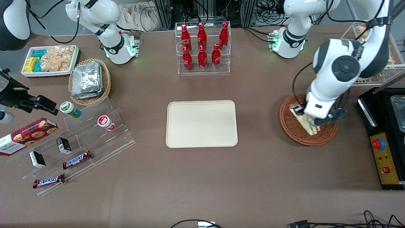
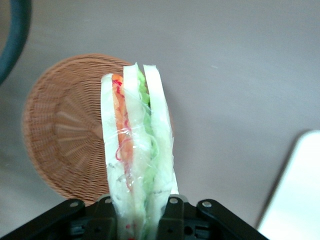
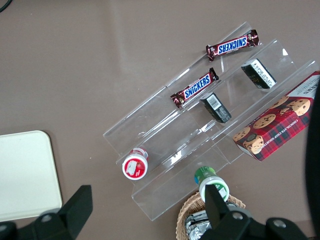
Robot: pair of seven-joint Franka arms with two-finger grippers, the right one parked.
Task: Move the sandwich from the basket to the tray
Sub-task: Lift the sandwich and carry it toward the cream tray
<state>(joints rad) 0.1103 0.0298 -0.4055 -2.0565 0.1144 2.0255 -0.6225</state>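
Tray: your target, the cream tray (image 1: 202,123), lies bare at the middle of the table (image 1: 202,186), well apart from the basket and toward the parked arm's end from it.
Basket: the reddish-brown basket (image 1: 292,129) sits at the working arm's end; in the wrist view its woven floor (image 2: 65,130) shows below the load with nothing else in it.
Sandwich: you have the sandwich (image 2: 135,150) gripped by one end, standing on edge between the fingers, its layers of bread and filling facing the wrist camera. From the front, its wedge (image 1: 308,124) hangs over the basket, apparently lifted clear of the weave.
Pincer: the pincer (image 2: 138,215) is clamped on the sandwich, above the basket.
Risk, slip: the clear wrap looks slick and the bread soft, so a fast swing toward the tray could let it slide out or tilt in the grip.
Risk, snag: carry it too low and the hanging tip may catch the basket's rim and drag the basket along.
Risk, release: let go too high and it may topple or land off the tray.
Hidden: the arm's wrist covers the fingers in the front view, and the fingertips and the sandwich's gripped end are cut off in the wrist view, so you cannot judge how deep the hold is.
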